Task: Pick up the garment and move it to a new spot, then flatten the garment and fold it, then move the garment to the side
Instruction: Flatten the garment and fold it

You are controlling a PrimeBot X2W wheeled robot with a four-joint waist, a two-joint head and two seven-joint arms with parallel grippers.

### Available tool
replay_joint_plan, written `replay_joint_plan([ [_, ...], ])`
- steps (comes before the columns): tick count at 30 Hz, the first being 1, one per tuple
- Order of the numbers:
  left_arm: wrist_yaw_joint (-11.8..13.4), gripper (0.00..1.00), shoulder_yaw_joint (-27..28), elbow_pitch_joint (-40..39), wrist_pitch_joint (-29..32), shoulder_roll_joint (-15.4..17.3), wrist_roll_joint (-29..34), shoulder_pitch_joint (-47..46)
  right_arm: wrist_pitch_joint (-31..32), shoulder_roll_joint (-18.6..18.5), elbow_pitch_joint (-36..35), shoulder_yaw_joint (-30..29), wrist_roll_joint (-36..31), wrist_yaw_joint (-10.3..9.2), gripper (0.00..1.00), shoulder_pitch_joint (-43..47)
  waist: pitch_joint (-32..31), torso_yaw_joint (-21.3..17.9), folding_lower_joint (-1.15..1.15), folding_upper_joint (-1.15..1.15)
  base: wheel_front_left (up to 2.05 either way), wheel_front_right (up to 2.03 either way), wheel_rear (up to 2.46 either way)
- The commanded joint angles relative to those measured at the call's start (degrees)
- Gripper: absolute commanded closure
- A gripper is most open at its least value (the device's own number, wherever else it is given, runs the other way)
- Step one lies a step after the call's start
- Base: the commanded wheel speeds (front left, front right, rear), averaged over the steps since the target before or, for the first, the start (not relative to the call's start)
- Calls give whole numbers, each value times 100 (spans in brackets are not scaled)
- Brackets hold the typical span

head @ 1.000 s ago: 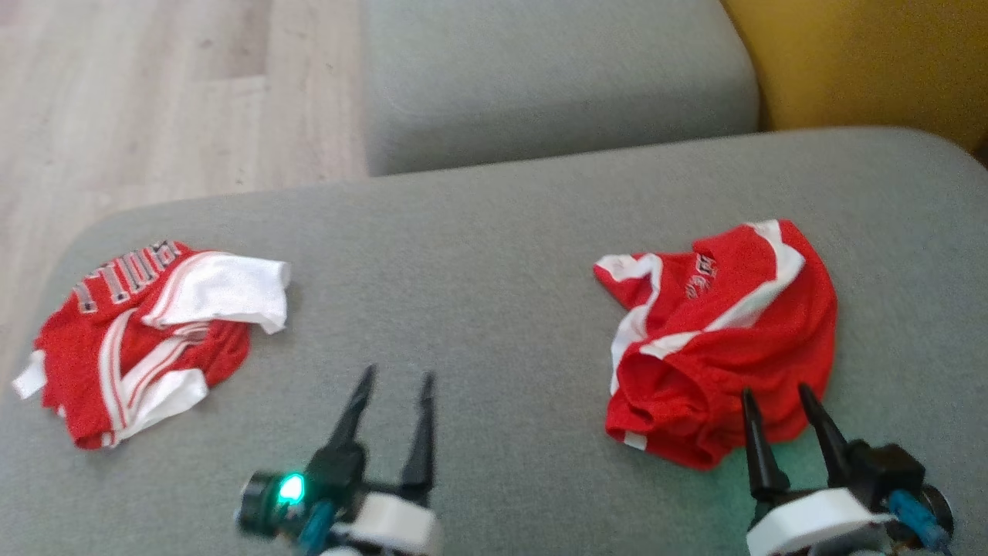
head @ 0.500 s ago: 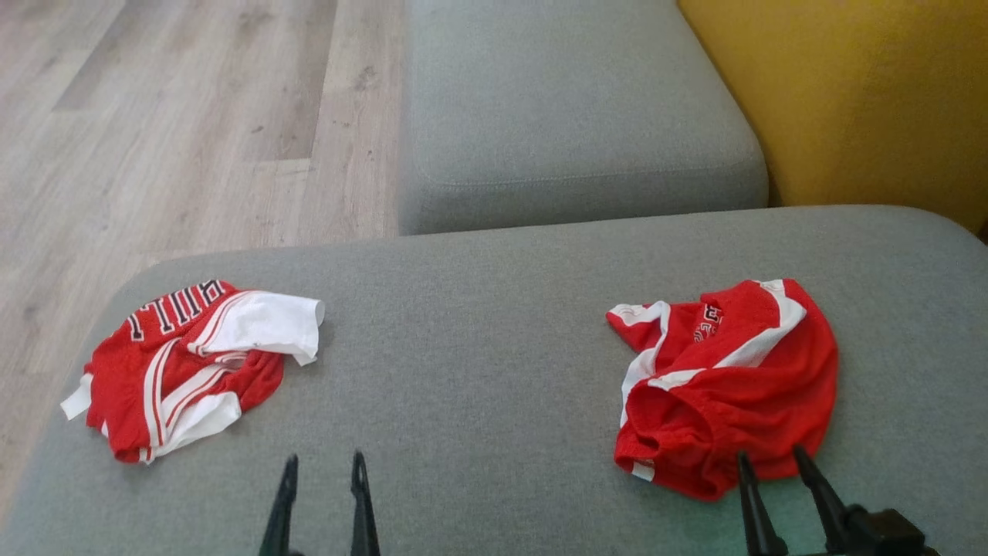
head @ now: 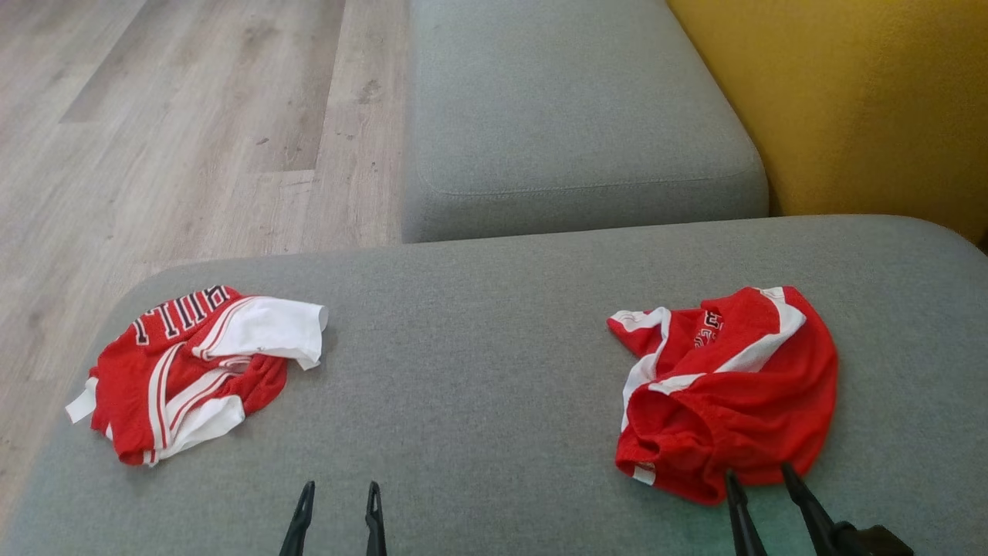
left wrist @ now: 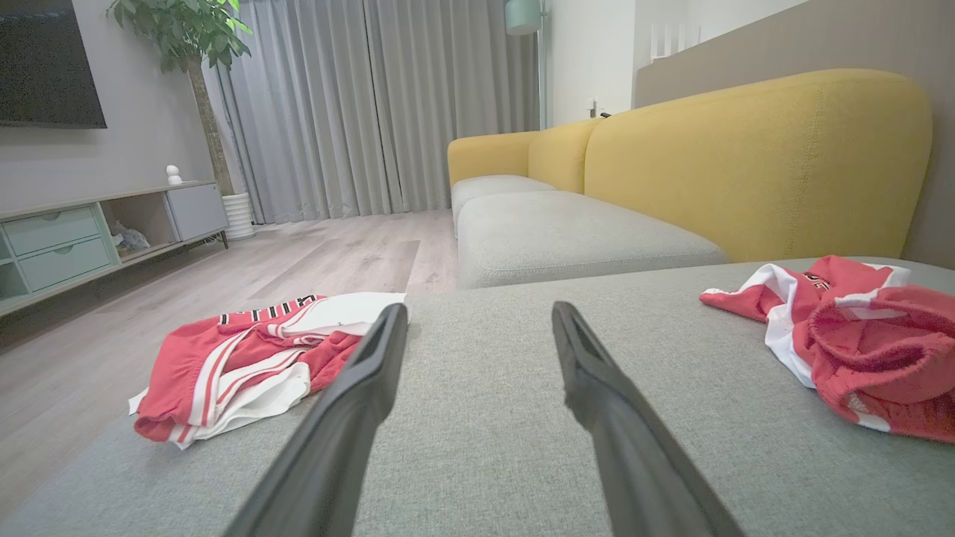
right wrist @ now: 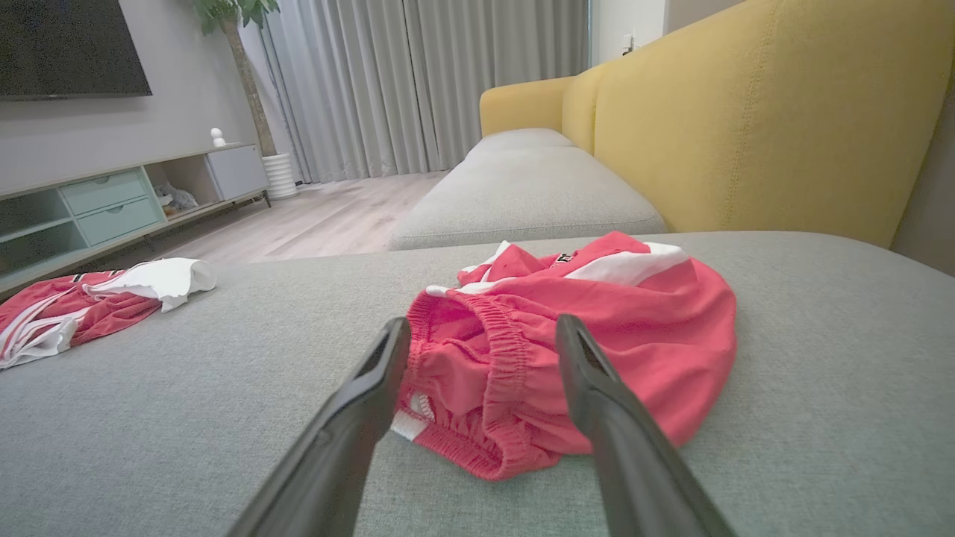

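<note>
Both claws have drawn back lower in the head view. The left claw (head: 340,486), fingers apart, points low across the bare grey cushion (head: 478,347). The right claw (head: 757,471), fingers apart, points at the waistband of the red shorts (head: 733,386) on the cushion's right. A jersey (head: 185,363) lies left.

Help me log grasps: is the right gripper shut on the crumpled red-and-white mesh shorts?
No, the right gripper stands open, its dark jaws spread apart before the crumpled red-and-white mesh shorts, pinching nothing.

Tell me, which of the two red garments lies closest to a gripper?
The red shorts with the elastic waistband: the right gripper points at their near edge. The lettered jersey lies apart from the left gripper.
</note>
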Motion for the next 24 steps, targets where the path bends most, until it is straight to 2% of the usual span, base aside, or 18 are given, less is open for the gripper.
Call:
replay_joint_plan([
  [1,-31,0,127,-156,-30,-74,49,-226,-36,-34,-192,143,-63,44,0,-228,8,10,0,0,0,0,0],
  [24,-358,0,-14,86,-30,-79,121,-199,-36,-33,-132,62,-157,44,0,-351,37,72,0,0,0,0,0],
])
